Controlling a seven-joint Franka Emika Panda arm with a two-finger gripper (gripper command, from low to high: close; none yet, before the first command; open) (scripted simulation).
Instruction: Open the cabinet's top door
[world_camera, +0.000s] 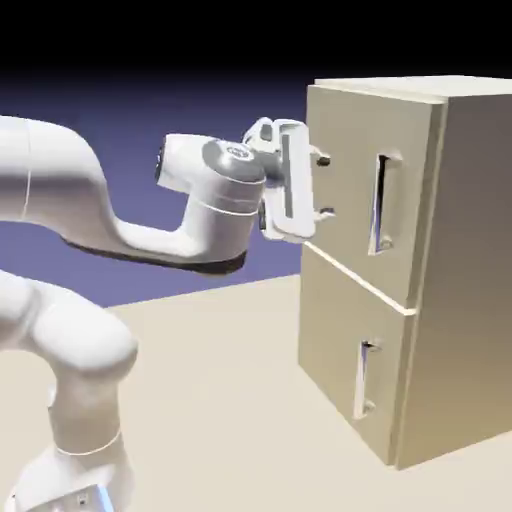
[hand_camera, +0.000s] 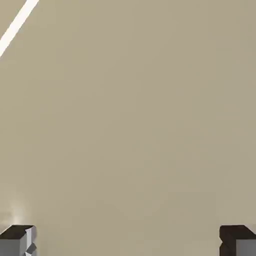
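The claw (world_camera: 325, 186) is spread wide with nothing in it, facing the top door (world_camera: 350, 180) on the cabinet (world_camera: 470, 240); the upright handle (world_camera: 378, 205) lies toward the exterior view's right, so pushing straight in could jam the fingertips against flat panel

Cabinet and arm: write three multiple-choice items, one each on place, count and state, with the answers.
1. Where is the larger door?
A) Below the smaller door
B) Above the smaller door
2. How many bar handles show on the cabinet?
A) One
B) Two
C) Four
3. How is the pincer?
A) Shut
B) Clamped on a handle
C) Open, empty

1 B: the exterior view shows it on top.
2 B: each door bears one.
3 C: its tips stand wide apart, nothing between them.
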